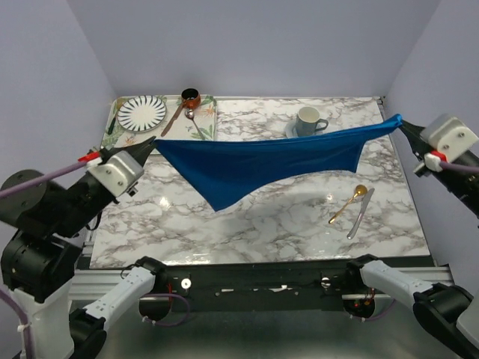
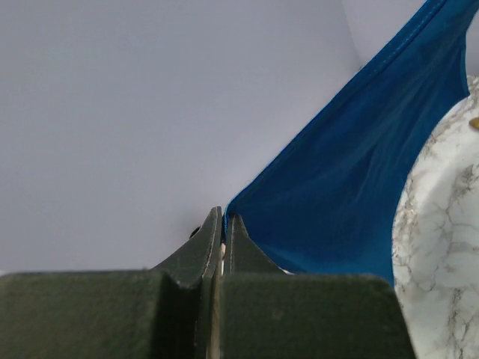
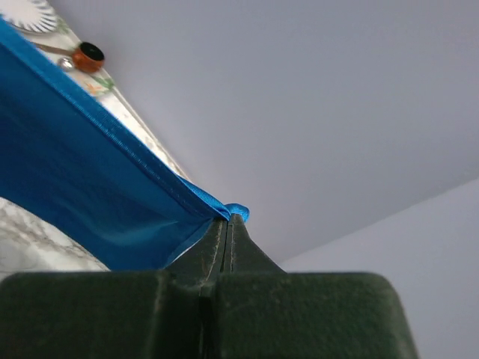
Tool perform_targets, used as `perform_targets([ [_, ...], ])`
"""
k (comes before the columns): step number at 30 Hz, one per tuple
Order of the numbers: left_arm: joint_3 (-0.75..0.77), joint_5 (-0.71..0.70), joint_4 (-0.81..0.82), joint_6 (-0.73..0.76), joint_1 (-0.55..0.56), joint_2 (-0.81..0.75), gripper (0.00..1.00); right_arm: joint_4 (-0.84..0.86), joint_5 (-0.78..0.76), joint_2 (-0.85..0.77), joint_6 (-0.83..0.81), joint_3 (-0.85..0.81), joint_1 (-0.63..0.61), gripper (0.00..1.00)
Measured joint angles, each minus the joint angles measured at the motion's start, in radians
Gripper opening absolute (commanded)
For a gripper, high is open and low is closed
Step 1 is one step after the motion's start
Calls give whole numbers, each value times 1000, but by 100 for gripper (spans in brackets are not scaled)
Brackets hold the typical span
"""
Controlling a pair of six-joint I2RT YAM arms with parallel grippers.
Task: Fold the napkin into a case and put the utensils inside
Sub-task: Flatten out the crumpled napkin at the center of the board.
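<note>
The blue napkin (image 1: 254, 161) hangs stretched in the air above the marble table, sagging to a point left of the middle. My left gripper (image 1: 152, 142) is shut on its left corner, and my right gripper (image 1: 402, 122) is shut on its right corner. In the left wrist view the napkin (image 2: 352, 172) runs up and to the right from my left gripper (image 2: 223, 215). The right wrist view has the napkin (image 3: 82, 172) running off to the left from my right gripper (image 3: 228, 221). A gold spoon (image 1: 350, 202) and a silver utensil (image 1: 360, 213) lie side by side on the table at the right.
A floral tray (image 1: 209, 127) at the back left holds a striped saucer (image 1: 141, 112), a small brown cup (image 1: 191, 97) and a silver spoon (image 1: 174, 118). A grey mug (image 1: 308, 120) on a saucer stands at the back centre. Pale walls close in on three sides.
</note>
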State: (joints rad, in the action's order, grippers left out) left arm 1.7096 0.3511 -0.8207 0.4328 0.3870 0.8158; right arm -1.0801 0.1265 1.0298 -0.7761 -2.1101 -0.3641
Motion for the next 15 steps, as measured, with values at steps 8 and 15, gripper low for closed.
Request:
perform_targets([
  [8, 71, 29, -27, -42, -8, -35, 0, -188, 187, -39, 28, -114, 0, 1],
  [15, -43, -50, -26, -97, -9, 13, 0, -211, 182, -34, 63, 71, 0, 1],
])
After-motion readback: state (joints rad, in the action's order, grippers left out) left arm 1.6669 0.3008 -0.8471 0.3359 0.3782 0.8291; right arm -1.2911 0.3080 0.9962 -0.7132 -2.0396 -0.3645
